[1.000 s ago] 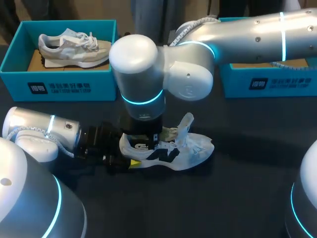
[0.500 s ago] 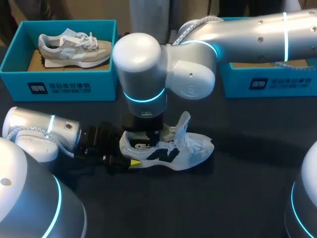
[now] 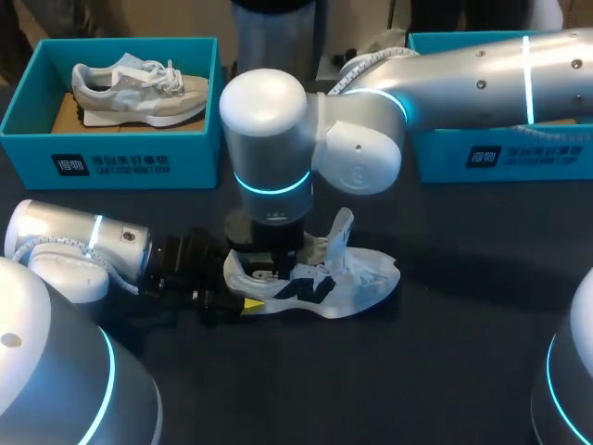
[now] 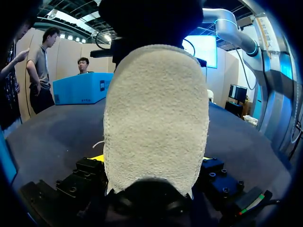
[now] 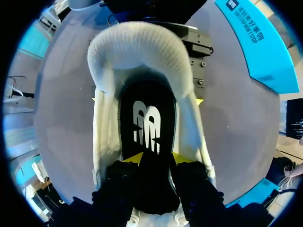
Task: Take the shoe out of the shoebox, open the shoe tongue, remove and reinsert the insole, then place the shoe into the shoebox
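Observation:
A white shoe (image 3: pixel 357 278) lies on its sole on the dark table, with its tongue (image 3: pixel 343 230) pulled up. My left gripper (image 3: pixel 243 304) comes in low from the left, shut on the shoe's heel (image 4: pixel 156 118), a yellow fingertip (image 5: pixel 199 100) against each side. The right gripper (image 5: pixel 157 158) points straight down into the shoe's mouth. Its fingers stand apart over the black insole (image 5: pixel 149 123), which lies flat inside the shoe (image 5: pixel 137 47). In the head view the right wrist (image 3: pixel 269 139) hides that gripper.
A blue shoebox (image 3: pixel 111 162) at the back left holds a grey shoe (image 3: pixel 139 88). A second blue shoebox (image 3: pixel 519 158) stands at the back right, mostly behind my right arm. Bare dark table lies in front of the shoe and to its right.
The right gripper's fingers have come apart inside the shoe, and its wrist has shifted slightly to the right. The left arm and the shoe have kept still.

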Controlling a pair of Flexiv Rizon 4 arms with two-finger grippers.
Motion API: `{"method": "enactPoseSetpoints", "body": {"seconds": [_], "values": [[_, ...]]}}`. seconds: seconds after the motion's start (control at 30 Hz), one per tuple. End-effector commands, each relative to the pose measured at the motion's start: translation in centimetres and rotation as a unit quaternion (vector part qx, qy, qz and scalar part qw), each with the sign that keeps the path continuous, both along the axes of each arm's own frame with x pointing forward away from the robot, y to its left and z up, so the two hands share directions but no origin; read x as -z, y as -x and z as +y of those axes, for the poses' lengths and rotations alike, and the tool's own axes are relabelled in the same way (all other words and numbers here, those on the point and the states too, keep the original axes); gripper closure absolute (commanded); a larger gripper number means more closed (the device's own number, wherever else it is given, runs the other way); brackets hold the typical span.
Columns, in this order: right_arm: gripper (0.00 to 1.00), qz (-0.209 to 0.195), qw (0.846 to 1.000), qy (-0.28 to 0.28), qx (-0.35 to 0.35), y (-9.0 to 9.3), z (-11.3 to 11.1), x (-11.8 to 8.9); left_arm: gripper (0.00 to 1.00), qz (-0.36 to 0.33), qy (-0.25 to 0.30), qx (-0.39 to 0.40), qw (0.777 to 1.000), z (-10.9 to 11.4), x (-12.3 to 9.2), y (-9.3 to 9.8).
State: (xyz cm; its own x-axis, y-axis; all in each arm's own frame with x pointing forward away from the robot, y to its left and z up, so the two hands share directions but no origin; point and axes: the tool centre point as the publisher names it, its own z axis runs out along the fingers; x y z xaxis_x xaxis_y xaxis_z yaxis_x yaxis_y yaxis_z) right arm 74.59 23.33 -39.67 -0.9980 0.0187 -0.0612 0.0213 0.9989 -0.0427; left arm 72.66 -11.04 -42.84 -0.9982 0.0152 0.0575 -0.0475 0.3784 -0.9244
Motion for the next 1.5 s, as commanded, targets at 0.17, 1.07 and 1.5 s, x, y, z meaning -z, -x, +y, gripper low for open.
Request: {"method": "enactPoseSetpoints", "body": {"seconds": [0.17,1.07,1.5], "values": [[0.82,0.022,1.0,-0.006,0.002,0.5,0.7,1.9,1.0,0.0,-0.002,0.001,1.0,-0.4,0.5,0.0],[1.0,-0.029,0.998,0.027,0.04,1.7,-2.3,-4.3,1.0,0.0,-0.002,0.001,1.0,-0.4,0.5,0.0],[0.96,-0.025,0.999,0.007,0.022,0.7,-0.7,-2.3,1.0,0.0,-0.002,0.001,1.0,-0.4,0.5,0.0]]}}
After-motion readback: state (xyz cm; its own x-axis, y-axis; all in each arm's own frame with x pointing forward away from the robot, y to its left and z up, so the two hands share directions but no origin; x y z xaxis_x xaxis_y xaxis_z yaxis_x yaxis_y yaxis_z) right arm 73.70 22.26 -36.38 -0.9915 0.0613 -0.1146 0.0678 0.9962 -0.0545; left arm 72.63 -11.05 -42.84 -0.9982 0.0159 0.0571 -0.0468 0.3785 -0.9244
